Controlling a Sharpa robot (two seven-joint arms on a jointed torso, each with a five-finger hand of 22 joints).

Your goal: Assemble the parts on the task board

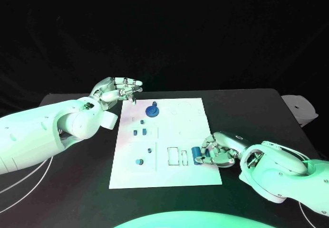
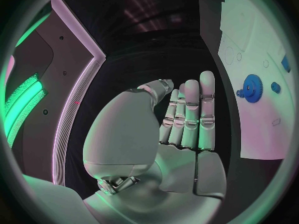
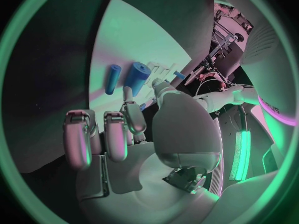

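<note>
Left hand above the table just off the board's far left corner, raised, holding nothing; in the left wrist view the hand has its fingers straight and pressed side by side, the thumb lying close alongside them.

Board, white, lengthwise in the middle of the table. At its far end, a blue gear, seen too in the left wrist view. Nearer, toward the board's left side, small blue parts; another small part and a round blue part lie closer to the near edge. Rectangular slots lie in the near half, right of these.

Beside the slots, a blue cylinder at the fingertips of the right hand, which is raised over the board's right edge with fingers curled. In the right wrist view the hand has one finger reaching up to a thick blue cylinder, with a thinner blue peg just beside it on the board; whether the cylinder is pinched or merely touched cannot be told.
</note>
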